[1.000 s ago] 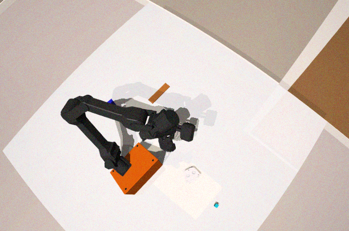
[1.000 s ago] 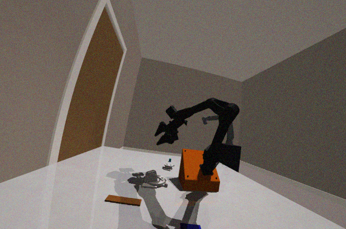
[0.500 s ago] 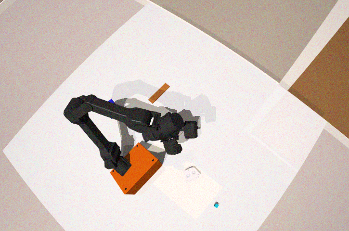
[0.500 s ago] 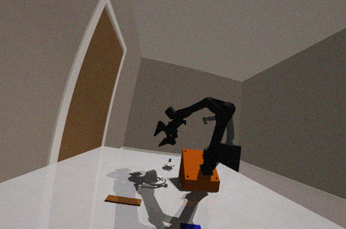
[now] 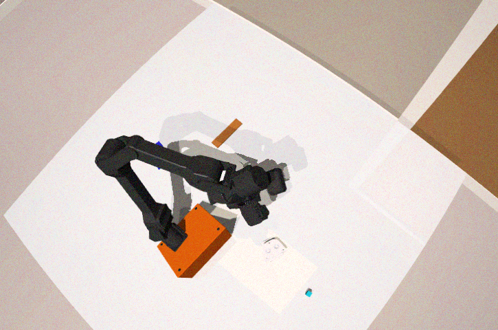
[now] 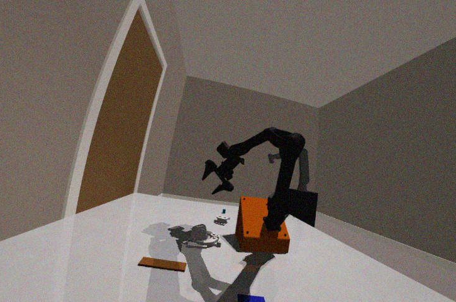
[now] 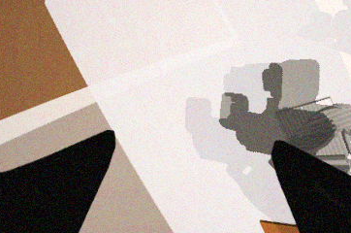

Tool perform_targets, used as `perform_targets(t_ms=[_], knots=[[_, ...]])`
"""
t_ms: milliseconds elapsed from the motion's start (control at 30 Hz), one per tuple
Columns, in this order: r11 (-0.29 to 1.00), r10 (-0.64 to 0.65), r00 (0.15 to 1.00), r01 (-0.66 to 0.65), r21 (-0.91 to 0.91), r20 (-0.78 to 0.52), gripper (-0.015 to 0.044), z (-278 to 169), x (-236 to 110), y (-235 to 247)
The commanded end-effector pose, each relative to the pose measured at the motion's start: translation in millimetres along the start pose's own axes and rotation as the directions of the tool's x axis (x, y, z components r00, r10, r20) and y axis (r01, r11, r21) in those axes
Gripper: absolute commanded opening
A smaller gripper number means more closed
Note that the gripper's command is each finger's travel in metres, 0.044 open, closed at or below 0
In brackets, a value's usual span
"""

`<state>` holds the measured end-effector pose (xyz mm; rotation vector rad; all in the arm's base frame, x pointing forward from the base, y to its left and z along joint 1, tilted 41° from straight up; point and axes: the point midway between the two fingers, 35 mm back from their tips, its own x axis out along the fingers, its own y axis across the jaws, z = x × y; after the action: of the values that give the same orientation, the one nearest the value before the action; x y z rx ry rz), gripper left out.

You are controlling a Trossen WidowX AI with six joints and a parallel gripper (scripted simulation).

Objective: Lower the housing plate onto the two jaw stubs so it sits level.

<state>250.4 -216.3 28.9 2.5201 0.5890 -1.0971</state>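
My gripper [image 5: 268, 198] [image 6: 207, 186] [image 7: 194, 143] is open with nothing between its fingers, high above the table. A pale rounded assembly [image 6: 211, 238] [image 7: 335, 145] lies on the table in the arm's shadow; the arm hides it in the top view, and it is cut by the right edge of the wrist view. A small white part with two round features [image 5: 274, 249] [image 6: 221, 217] stands apart from it, away from the fingers. Glare and shadow blur both; I cannot tell which is the housing plate, or whether it sits level on the jaw stubs.
The orange base block [image 5: 202, 237] [image 6: 250, 217] stands under the arm. An orange-brown strip [image 5: 227, 133] [image 6: 162, 264] [image 7: 278, 227] lies on the table. A small teal block [image 5: 308, 293] [image 6: 223, 211] is beyond the white part. A blue piece [image 5: 159, 144] [image 6: 251, 298] is partly visible.
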Motion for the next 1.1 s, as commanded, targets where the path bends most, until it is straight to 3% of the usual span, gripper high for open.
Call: perform_targets(t_ms=[0,533,1067], knots=[[0.997,-0.007,1.000,0.008,-0.083,0.014,0.0440,5,1,2],[0.927,-0.054,0.997,0.069,-0.368,0.052,0.0440,22,6,1],[0.770,-0.103,0.991,0.131,-0.625,0.081,0.0440,38,11,1]])
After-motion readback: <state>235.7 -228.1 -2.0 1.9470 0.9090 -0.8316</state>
